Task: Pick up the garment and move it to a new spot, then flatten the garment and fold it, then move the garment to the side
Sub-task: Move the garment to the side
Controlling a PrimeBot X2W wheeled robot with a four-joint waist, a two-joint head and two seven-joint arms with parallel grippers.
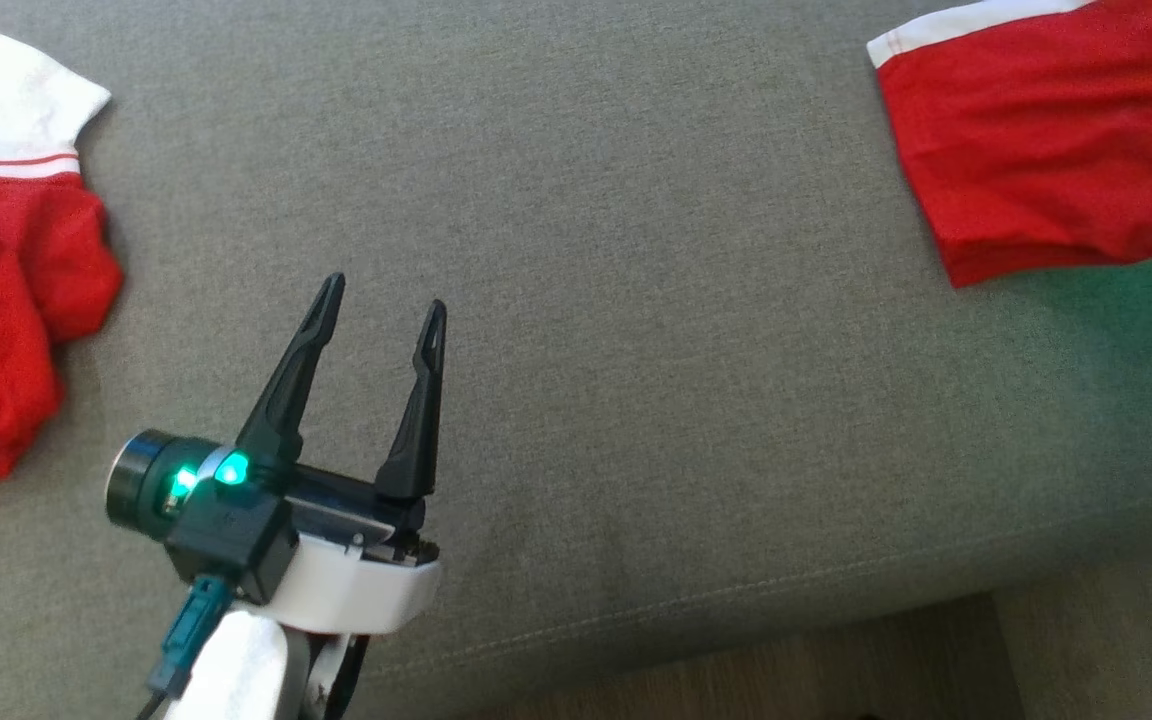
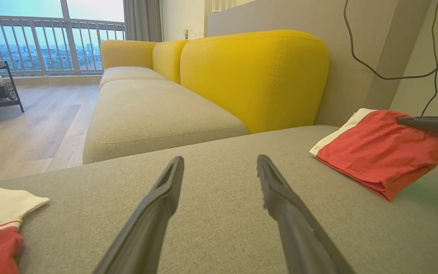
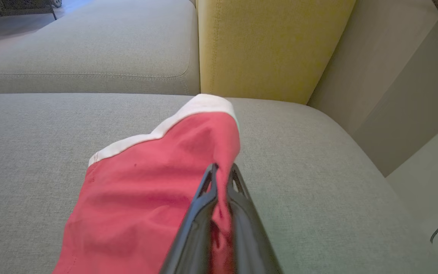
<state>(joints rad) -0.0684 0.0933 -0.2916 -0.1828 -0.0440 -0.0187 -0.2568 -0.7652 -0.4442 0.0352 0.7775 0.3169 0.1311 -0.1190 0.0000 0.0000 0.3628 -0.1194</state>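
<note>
Right gripper (image 3: 222, 168) clamps the red garment (image 3: 146, 182) at upper right — left gripper (image 1: 385, 294), lower left, fingers apart over grey cushion (image 1: 686, 350).

Looked over every surface for lettering, labels, brands, numbers and signs, and found none legible. Saw only plain, unprinted cloth on the red garment (image 3: 146, 182) with its white band, and bare weave on the grey sofa cushion (image 1: 636, 300). Could make out no readable marking on the dark housing behind the left gripper (image 1: 385, 294).
</note>
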